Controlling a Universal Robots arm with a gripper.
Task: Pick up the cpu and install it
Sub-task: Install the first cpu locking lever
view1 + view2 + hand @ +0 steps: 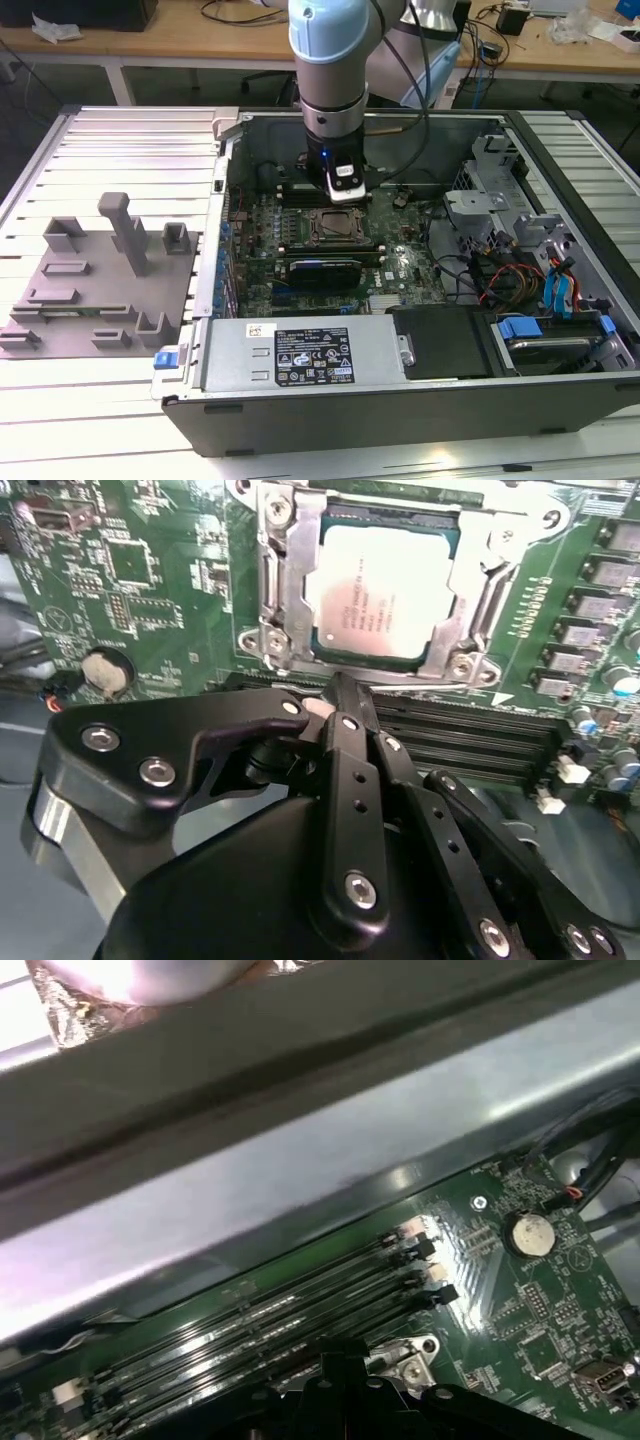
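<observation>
Though unlatched, cpu (385, 590) in socket (275, 590)

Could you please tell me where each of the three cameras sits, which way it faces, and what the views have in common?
Exterior view: off the arm, above, looking down into the open computer case; the arm's wrist and pincer hang over the motherboard.
Second wrist view: on the arm, looking past the black pincer at the cpu lying in its socket.
First wrist view: on the arm, facing the memory slots and the case wall; the pincer's tip shows.
Shared: both wrist views show the coin battery.
</observation>
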